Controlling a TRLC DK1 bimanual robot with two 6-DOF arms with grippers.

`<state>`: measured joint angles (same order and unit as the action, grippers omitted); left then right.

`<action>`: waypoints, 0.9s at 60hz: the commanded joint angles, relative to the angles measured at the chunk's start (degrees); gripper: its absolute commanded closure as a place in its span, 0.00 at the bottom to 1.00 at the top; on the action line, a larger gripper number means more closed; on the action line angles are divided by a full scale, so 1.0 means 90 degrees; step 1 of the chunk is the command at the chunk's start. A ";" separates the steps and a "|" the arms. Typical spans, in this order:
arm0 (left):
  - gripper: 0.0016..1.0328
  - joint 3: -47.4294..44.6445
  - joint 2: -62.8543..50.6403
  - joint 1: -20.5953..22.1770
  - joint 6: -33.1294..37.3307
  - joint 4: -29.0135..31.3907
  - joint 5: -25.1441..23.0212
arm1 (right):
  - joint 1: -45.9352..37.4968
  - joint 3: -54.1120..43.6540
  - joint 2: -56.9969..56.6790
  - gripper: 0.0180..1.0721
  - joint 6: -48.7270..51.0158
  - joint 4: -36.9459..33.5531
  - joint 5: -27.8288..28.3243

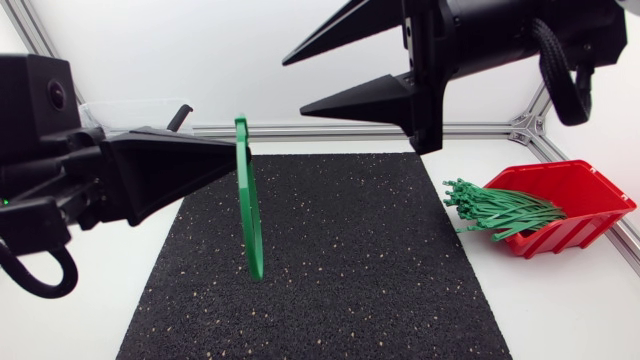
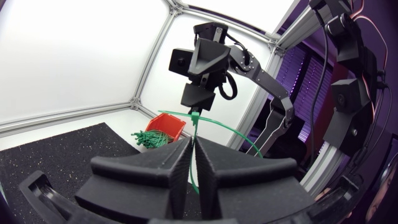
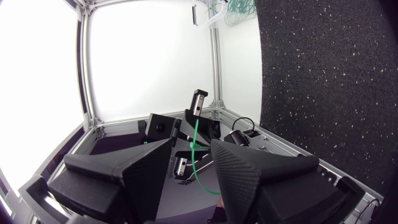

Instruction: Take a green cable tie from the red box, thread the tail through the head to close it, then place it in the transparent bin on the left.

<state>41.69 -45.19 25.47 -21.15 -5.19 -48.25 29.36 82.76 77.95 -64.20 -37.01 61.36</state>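
Centre-left in the head view, above the black mat (image 1: 350, 270), one green cable tie (image 1: 247, 200) stands nearly upright, its long axis running top to bottom of the frame and its lower end hanging free. The left jaws are clamped on it from the frame's left, pinching near its upper part. In the left wrist view the strap bends round in an arc back to its head, so I judge it already closed into a loop. The right jaws sit upper right, spread apart and clear of the tie. One transparent bin (image 1: 125, 108) lies upper left, behind the left jaws (that side is plainly nearer). One red box (image 1: 575, 195) rests on the surface (image 1: 560, 310) at right, with a bundle of ties (image 1: 495, 210) too dense to count.
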 commanded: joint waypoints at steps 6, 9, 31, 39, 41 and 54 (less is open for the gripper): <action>0.91 -0.0189 -0.0028 -0.0262 0.0543 0.0030 -0.0342 | -0.0030 0.0111 0.0577 0.51 0.0610 -0.0184 0.0418; 0.90 -0.0228 -0.0018 -0.0360 0.0680 0.0030 -0.0401 | 0.0009 0.0140 0.0645 0.51 0.0640 -0.0145 0.0428; 0.90 -0.0443 -0.0116 -0.0409 0.1549 -0.0107 -0.0235 | 0.0224 0.0004 0.0919 0.58 0.0649 0.0656 0.0750; 0.90 -0.0492 -0.0184 -0.0399 0.1744 -0.0156 -0.0157 | 0.0399 -0.0094 0.1016 0.58 0.0747 0.0685 0.0760; 0.90 -0.0492 -0.0194 -0.0389 0.1754 -0.0156 -0.0157 | 0.0419 -0.0104 0.1036 0.58 0.0786 0.0685 0.0770; 0.90 -0.0433 -0.0174 -0.0350 0.1783 -0.0156 -0.0147 | 0.0458 -0.0172 0.1192 0.58 0.0864 0.0685 0.0789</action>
<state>38.17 -46.46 22.15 -6.11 -5.91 -49.45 33.28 82.78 87.35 -57.98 -31.42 67.81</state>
